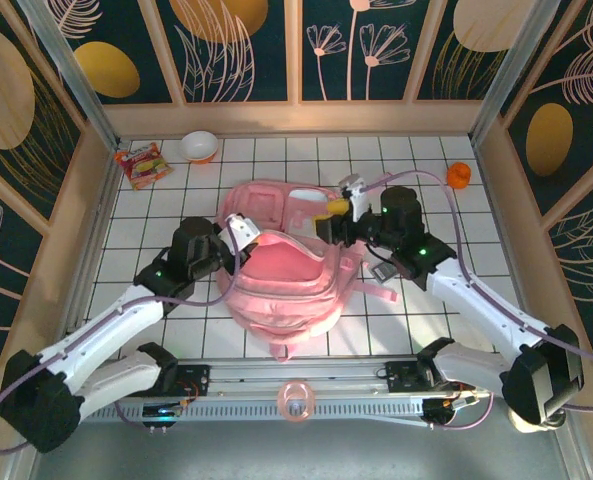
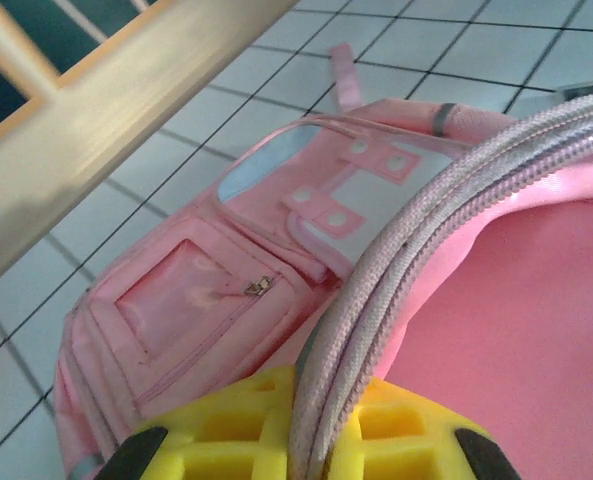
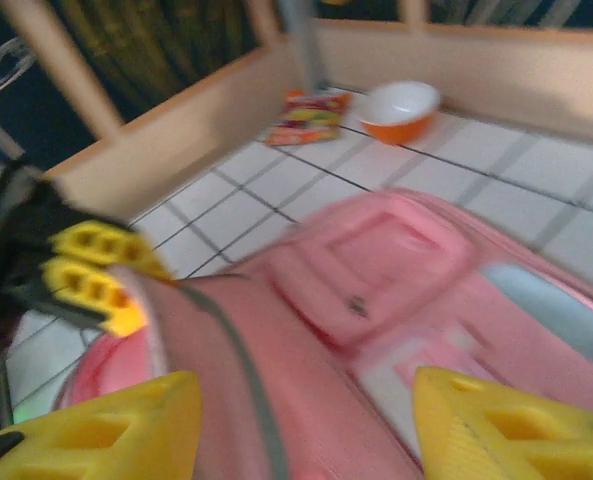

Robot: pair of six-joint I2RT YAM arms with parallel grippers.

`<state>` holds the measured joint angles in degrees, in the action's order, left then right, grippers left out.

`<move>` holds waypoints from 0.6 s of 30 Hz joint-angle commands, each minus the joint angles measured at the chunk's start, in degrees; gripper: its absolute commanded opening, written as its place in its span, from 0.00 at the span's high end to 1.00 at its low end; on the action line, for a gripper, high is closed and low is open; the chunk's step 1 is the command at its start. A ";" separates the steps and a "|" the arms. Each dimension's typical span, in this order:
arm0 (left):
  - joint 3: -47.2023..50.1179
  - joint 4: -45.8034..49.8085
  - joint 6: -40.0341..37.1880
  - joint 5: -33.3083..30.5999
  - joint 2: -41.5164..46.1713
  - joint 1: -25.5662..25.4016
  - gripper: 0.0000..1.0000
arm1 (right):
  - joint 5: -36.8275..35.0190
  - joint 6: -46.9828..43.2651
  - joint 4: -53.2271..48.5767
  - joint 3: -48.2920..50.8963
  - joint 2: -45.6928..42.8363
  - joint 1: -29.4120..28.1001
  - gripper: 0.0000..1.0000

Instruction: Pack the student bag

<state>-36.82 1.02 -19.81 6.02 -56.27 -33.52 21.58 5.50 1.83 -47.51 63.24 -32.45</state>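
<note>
The pink student bag point(image 1: 286, 290) lies flat mid-table with its main opening gaping toward the left arm. My left gripper point(image 1: 244, 232) is shut on the bag's zipped rim; in the left wrist view the grey-pink zipper band point(image 2: 406, 230) runs between the yellow fingers point(image 2: 226, 430) of that gripper point(image 2: 321, 425). The front pocket point(image 2: 201, 300) lies beyond. My right gripper point(image 1: 338, 210) hovers over the bag's far right side. In the blurred right wrist view it point(image 3: 306, 430) stands open above the bag's top point(image 3: 396, 260), and the left gripper point(image 3: 96, 275) shows at the left, clamped on the rim.
An orange-and-white bowl point(image 1: 200, 146) and a snack packet point(image 1: 141, 164) sit at the back left. A small orange object point(image 1: 459, 176) lies at the back right. A pink ring point(image 1: 295, 400) rests on the front rail. Wooden walls enclose the tiled table point(image 1: 176, 210).
</note>
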 commanded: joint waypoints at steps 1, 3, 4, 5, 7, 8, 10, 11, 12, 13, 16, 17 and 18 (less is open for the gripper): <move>-0.44 -0.35 8.42 -10.36 3.17 0.48 0.99 | -20.22 21.04 -15.60 -3.38 -0.27 2.14 0.39; -0.70 0.92 10.90 -11.32 3.14 0.47 0.99 | -26.29 31.11 -26.59 -4.60 0.43 5.44 0.38; -0.70 1.29 11.91 -11.58 3.02 0.48 0.99 | -27.00 34.47 -30.44 -4.63 0.82 6.96 0.38; -0.71 1.38 12.82 -11.94 2.84 0.48 0.98 | -27.24 38.15 -34.11 -4.32 1.17 8.66 0.37; -0.62 1.06 13.68 -12.17 2.59 0.49 0.97 | -26.13 43.98 -39.14 -3.09 1.72 11.40 0.35; -0.53 0.79 13.79 -11.86 2.49 0.47 0.96 | -24.95 46.18 -40.45 -2.21 1.95 12.48 0.34; -0.61 0.33 14.46 -11.47 2.07 0.52 0.95 | -24.53 49.39 -41.69 -0.17 1.90 13.13 0.34; -0.71 0.02 14.79 -11.47 1.89 0.52 0.95 | -24.93 51.04 -42.24 0.87 1.90 13.17 0.33; -0.71 -0.20 15.08 -11.26 1.72 0.47 0.95 | -25.37 52.34 -42.62 1.73 1.96 13.16 0.33; -0.68 -0.51 15.23 -10.76 1.61 0.47 0.95 | -25.61 53.52 -42.87 2.57 2.14 13.26 0.33; -0.49 -1.01 15.76 -10.36 1.34 0.52 0.94 | -25.12 54.66 -43.14 3.41 4.12 13.30 0.33; -0.36 -1.02 15.77 -10.33 1.19 0.48 0.94 | -25.01 54.67 -43.66 3.02 5.48 13.29 0.32; -0.27 -1.01 15.82 -10.33 1.09 0.47 0.94 | -25.28 54.54 -44.30 2.51 6.93 13.36 0.32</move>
<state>-36.64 4.12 -6.72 -2.46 -55.13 -33.50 -1.74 55.90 -38.87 -44.69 67.64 -19.46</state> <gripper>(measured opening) 0.086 0.676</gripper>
